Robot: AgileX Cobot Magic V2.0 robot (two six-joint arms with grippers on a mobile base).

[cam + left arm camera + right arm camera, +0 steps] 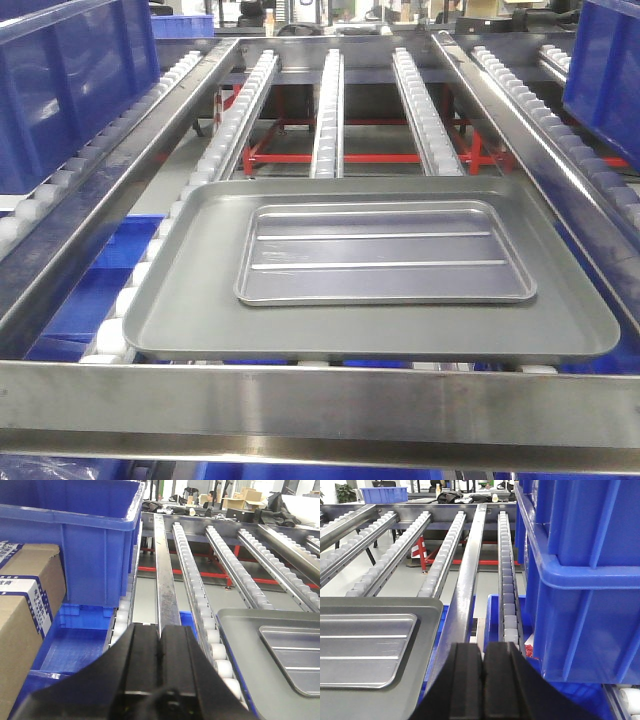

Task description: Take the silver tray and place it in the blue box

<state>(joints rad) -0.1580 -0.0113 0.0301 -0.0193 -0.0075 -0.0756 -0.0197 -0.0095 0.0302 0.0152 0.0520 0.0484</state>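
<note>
The silver tray (385,252) lies inside the grey tray (200,300), its long axis and ridges running nine to three o'clock. The left gripper (160,645) and right gripper (483,665) are pinched together, empty.

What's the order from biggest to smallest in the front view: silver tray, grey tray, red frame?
1. Grey tray
2. Silver tray, lying in it
3. Red frame, though farther back and partly hidden: unsure

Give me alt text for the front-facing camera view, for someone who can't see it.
A small shiny silver tray with two ridges lies flat inside a larger dull grey tray on a roller conveyor. Deep blue bins stand at the far left and right edges.
</note>
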